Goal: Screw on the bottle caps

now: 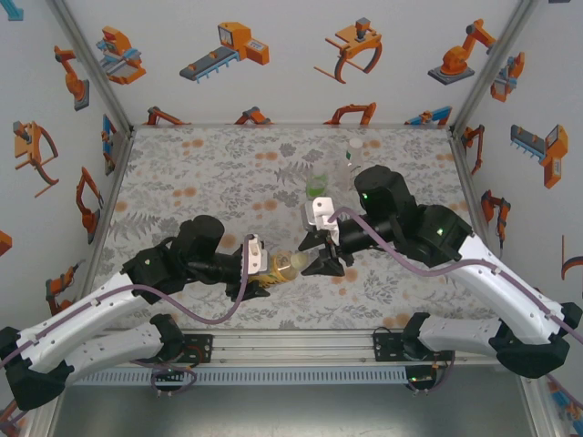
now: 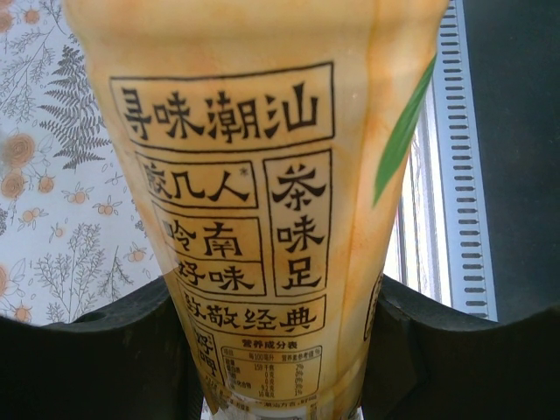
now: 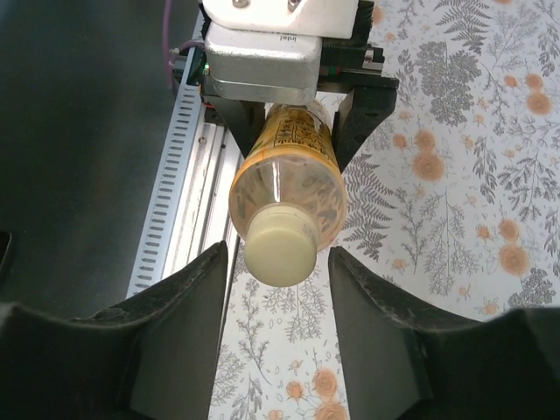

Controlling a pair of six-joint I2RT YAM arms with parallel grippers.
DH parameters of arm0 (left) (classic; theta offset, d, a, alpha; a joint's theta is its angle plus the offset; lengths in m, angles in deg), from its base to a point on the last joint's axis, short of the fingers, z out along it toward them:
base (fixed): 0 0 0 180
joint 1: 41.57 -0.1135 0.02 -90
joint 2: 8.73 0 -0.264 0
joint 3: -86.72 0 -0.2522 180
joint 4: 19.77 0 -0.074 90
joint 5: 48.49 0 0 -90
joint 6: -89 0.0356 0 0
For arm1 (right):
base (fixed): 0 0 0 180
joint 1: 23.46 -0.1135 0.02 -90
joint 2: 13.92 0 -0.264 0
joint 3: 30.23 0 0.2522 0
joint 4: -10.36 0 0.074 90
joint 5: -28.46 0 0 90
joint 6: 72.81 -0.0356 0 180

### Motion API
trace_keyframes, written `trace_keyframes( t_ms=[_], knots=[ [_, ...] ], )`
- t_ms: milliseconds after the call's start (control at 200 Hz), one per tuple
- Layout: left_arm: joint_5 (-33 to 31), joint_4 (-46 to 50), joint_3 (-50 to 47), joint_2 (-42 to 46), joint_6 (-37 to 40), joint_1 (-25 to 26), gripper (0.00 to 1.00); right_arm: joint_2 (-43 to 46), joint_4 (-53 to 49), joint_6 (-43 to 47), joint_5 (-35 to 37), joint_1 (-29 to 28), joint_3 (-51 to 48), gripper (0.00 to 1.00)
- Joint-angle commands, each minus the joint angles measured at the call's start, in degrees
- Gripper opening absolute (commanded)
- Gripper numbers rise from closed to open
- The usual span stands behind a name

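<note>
While left claw (image 1: 264, 270) clamps amber bottle (image 3: 284, 175) round its labelled body, bottle hangs sideways over near edge of tabletop (image 1: 200, 182), neck pointing at right claw (image 1: 319, 261). Pale cap (image 3: 280, 249) sits on neck, smack between right claw's fingers (image 3: 184, 324). That claw is fairly narrow but not gripping, thin gap either side of cap. Green bottle (image 1: 316, 188) and clear bottle (image 1: 351, 157) stand upright further back, behind right claw.
</note>
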Motion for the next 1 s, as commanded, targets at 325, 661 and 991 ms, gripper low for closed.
trace_keyframes(
  t_ms=[325,661,991],
  knots=[
    [0.82,0.29,1.06,0.50,0.71,0.13,0.00,0.52,4.93,-5.61,-0.13,0.12,-1.13,0.22],
    [-3.67,0.38,0.66,0.79,0.73,0.13,0.00,-0.09,10.82,-47.46,17.47,0.18,-4.08,0.00],
    [-8.46,-2.51,-0.09,1.38,-0.52,0.15,0.00,-1.35,5.82,-87.27,23.05,0.19,-5.13,0.00]
  ],
)
